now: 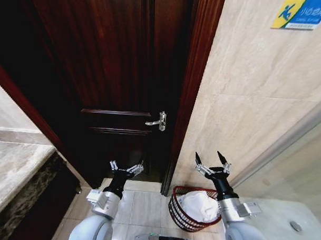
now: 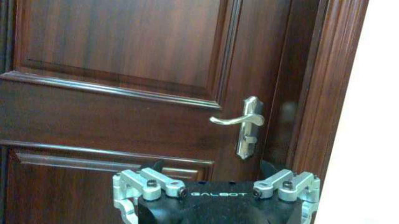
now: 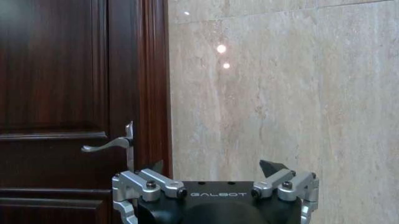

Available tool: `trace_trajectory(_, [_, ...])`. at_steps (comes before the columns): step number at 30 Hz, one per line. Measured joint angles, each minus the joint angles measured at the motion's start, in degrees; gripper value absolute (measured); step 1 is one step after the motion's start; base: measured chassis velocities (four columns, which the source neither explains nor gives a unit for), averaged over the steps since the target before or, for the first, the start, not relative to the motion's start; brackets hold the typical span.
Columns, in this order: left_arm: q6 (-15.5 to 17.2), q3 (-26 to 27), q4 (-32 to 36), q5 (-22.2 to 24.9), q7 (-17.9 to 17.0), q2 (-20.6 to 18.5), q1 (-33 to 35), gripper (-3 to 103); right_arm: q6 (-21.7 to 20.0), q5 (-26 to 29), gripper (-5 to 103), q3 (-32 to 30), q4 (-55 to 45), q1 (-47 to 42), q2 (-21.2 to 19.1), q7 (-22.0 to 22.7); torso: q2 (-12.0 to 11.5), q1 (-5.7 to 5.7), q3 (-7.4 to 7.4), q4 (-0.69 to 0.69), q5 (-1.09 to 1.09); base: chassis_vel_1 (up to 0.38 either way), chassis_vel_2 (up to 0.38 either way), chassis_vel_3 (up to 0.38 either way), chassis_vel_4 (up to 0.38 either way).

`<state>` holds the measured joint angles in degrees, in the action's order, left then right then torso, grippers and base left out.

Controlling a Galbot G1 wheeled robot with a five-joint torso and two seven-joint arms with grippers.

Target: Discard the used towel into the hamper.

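The hamper [image 1: 177,216], a small round dark reddish wire basket, stands on the floor tiles by the door frame. A white towel [image 1: 198,204] lies bunched inside it. My right gripper [image 1: 209,156] is held up high above the hamper, open, with nothing between its fingers; in the right wrist view the right gripper [image 3: 213,166] faces the beige wall. My left gripper [image 1: 127,167] is raised in front of the dark door, open and empty. In the left wrist view the left gripper [image 2: 212,168] points at the door.
A dark wooden door [image 1: 115,71] with a silver lever handle [image 1: 159,121] closes the way ahead. A stone counter [image 1: 11,170] lies on the left. Beige tiled wall [image 1: 245,96] and a white fixture [image 1: 291,222] are on the right.
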<state>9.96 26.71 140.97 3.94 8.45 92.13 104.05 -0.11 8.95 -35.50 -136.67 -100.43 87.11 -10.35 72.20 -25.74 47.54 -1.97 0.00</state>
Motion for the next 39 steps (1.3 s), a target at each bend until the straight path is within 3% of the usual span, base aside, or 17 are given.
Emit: trace_trajectory(39, [0.0, 0.0, 0.0, 0.0, 0.0, 0.0, 0.0, 100, 0.0, 0.0, 100, 0.0, 0.0, 0.0, 0.0, 0.0, 0.1, -0.02, 0.03, 0.0, -0.01, -0.03, -0.029, 0.028, 0.025])
